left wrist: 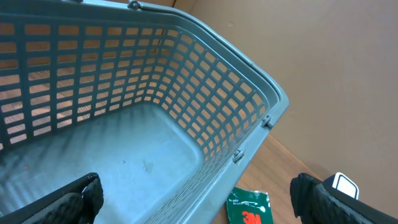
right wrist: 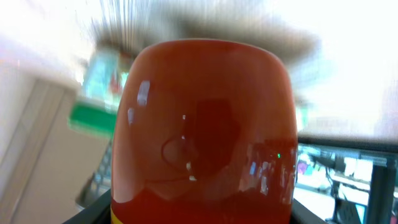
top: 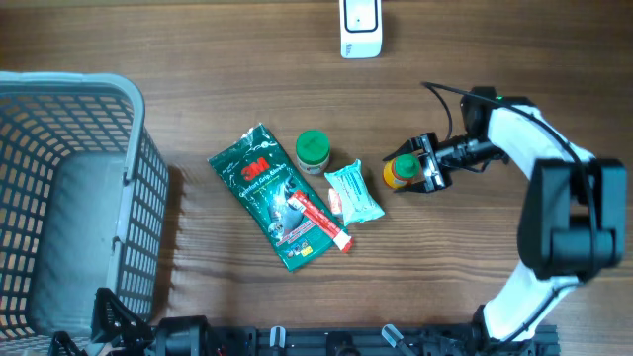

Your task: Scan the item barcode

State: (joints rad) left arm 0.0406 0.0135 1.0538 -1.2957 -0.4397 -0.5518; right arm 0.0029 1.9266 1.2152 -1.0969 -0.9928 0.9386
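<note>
Small bottle on surface, just right of teal packet — orange body faces right wrist camera, long axis toward it. Right gripper jaws closed on bottle. Left gripper jaws wide open over grey basket — gripping nothing.

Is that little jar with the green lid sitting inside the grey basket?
No, the green-lidded jar sits on the table beside the green packet, outside the basket.

Table matt wood-grain; basket grey plastic; bottle glossy orange plastic; pouch shiny film.
</note>
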